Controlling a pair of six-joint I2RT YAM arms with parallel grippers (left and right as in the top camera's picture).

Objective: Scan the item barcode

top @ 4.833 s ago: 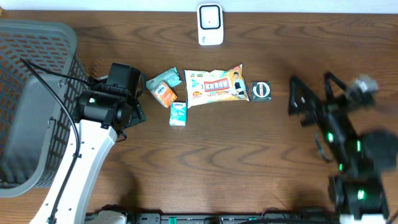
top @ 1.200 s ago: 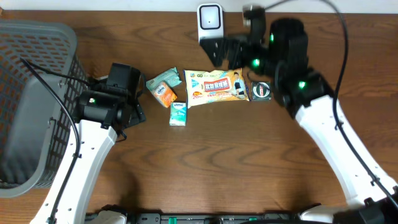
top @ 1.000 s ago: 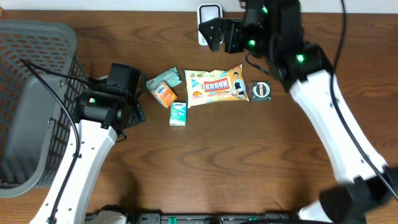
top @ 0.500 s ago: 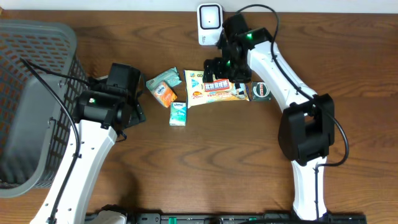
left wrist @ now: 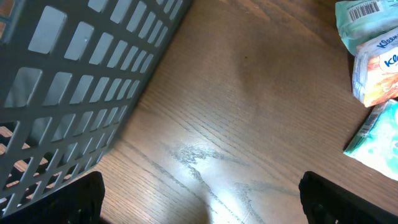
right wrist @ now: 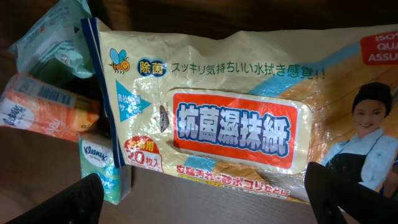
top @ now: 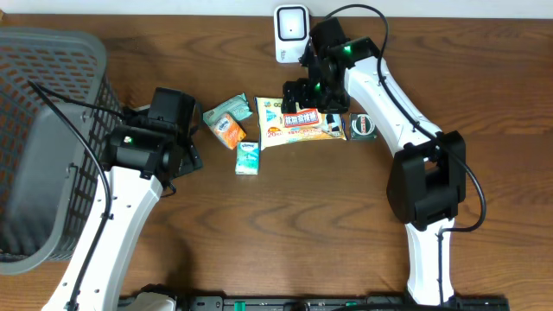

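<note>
The wipes pack (right wrist: 230, 118) is glossy plastic, the table (left wrist: 249, 124) grained wood.

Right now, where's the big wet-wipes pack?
Overhead, the wet-wipes pack lies toward the table's far edge, under the right end effector, between the Kleenex tissue packs and a small black packet.

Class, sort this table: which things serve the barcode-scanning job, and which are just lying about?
In the job: wet-wipes pack, white scanner, open right gripper above the pack.

Lying about: teal tissue pack, orange tissue pack, green-and-white tissue pack, black square packet, grey basket.
</note>
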